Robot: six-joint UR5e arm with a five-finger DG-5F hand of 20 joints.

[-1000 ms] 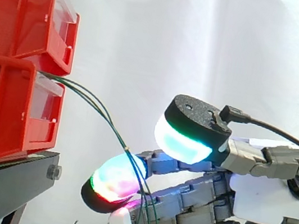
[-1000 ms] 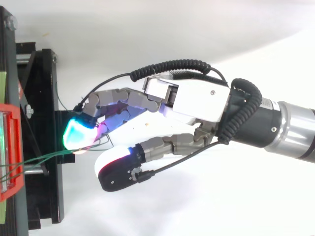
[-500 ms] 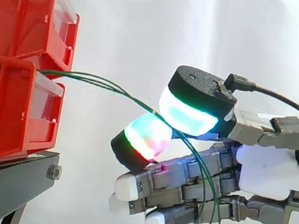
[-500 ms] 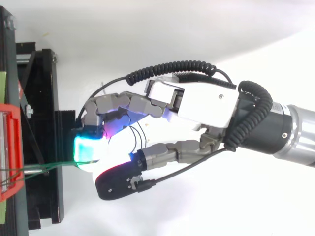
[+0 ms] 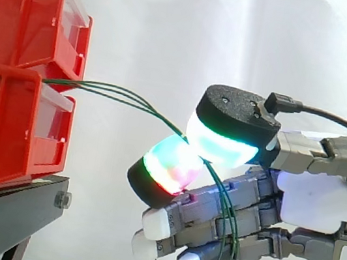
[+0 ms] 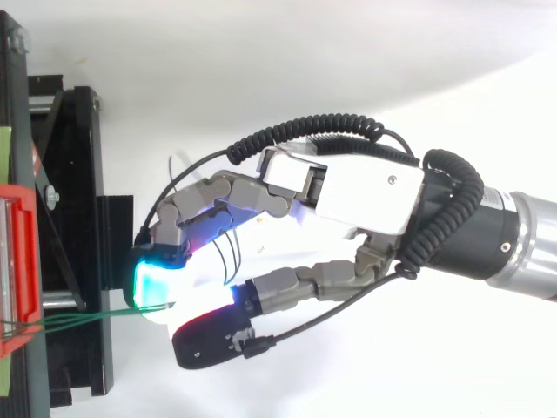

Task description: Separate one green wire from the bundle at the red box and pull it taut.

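Change since earlier frame: finger pad (image 5: 171, 166) has risen from low under the hand (image 5: 320, 206) to meet the thumb pad (image 5: 220, 147). The wire run, formerly sloping steeply down, now lies close to level.
Task item: green wires (image 5: 111, 88), three thin, smooth strands.
Location: strands leave the gap between the two stacked bins of the red box (image 5: 2, 129) at left and run right in a shallow arch to the pinch. Loose tails hang down past the lower fingers.
Tension: judged not yet taut, as the run is bowed rather than straight.
Grip: thumb pad pressed against finger pad with the wires nipped between. The remaining fingers are curled beneath, with nothing seen in them.
Separation: the strands appear to enter the pinch. Whether only one is held cannot be told.
Reason for grip: a pad-to-pad pinch suits so thin a strand, and the hand's station to the right of the box leaves room for a pull away from it.
Pad form: thick, rounded, black-backed. The thumb pad glows cyan-green, the finger pad green to red.
Box: glossy red moulded plastic with clear fronts.
Support: black stand (image 5: 9, 209), matt, with a bolt at the near edge.
Backdrop: white curtain (image 5: 177, 25), softly folded.
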